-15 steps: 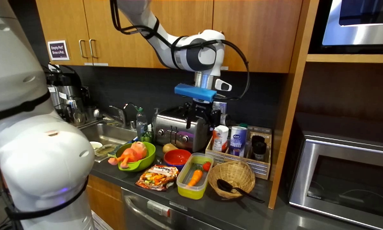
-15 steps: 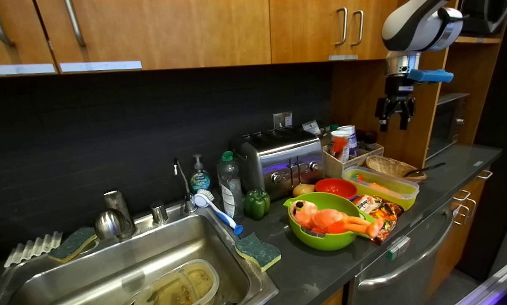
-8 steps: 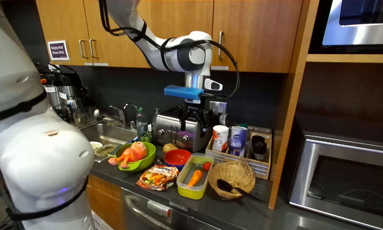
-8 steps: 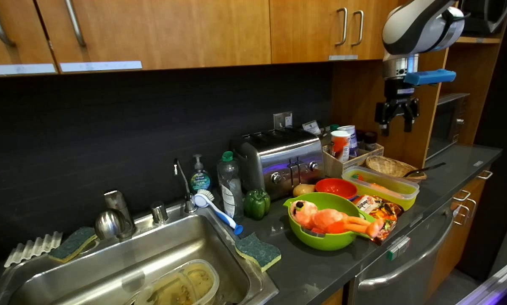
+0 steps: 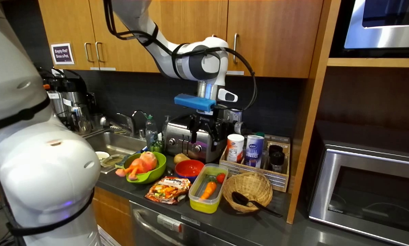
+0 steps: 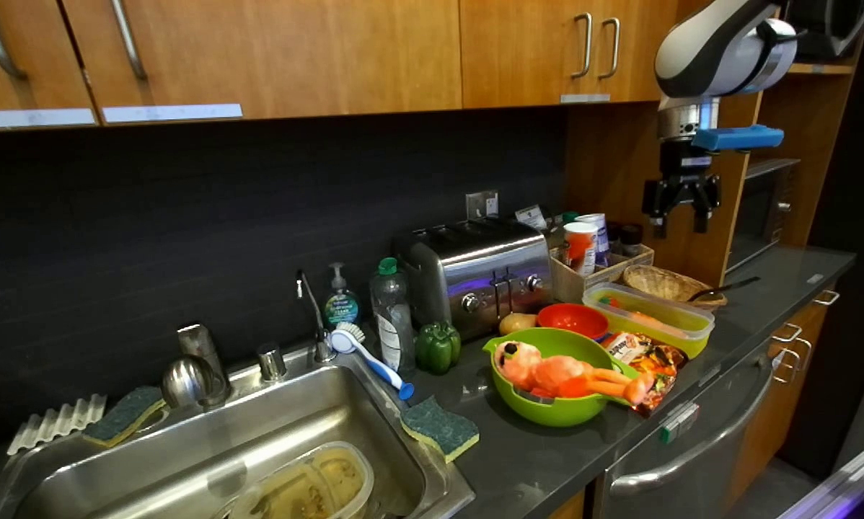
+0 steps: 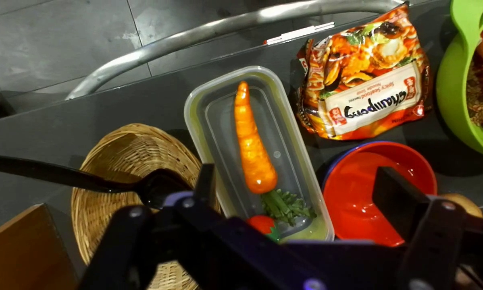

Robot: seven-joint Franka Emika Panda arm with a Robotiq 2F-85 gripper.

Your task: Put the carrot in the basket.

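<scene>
Orange, glossy carrot (image 7: 254, 149) lies lengthwise in the tub (image 7: 221, 149), middle of the wrist frame: thin tip up, fat end down, leafy top (image 7: 286, 207) below that. Not in the basket (image 7: 136, 155) yet. Gripper (image 6: 681, 228) hangs well above the tub in both exterior views, set wide, nothing between its fingers (image 7: 398, 201).

Step looks like lining up for the grasp. Carrot runs nearly square across the closing line, slight tilt, so a small wrist turn should do. Fingers span about the tub's width in the wrist frame, maybe more; probably needs narrowing before the dip, else one lands on a rim. Aim just up-frame of the fat end: nearer the tip, the taper likely squirts out; lower, leaves get pinched. Keep off the red fruit (image 7: 261, 222), lower middle. Lift straight up past the walls, go left in the frame, release low onto weave, clear of the spoon (image 7: 80, 178).

Materials: tub is translucent plastic, rounded corners, pale rim, likely slides if nudged. Carrot looks hard and slick, a tapered cone with faint bumps. Basket, left of frame, is round tan wicker, ribbed, probably light; spoon is black and shiny, head inside, handle over the rim, could tip things if knocked. Packet (image 7: 362, 80), upper right, crinkly printed film. Bowl (image 7: 354, 189), right of tub, smooth and red.
</scene>
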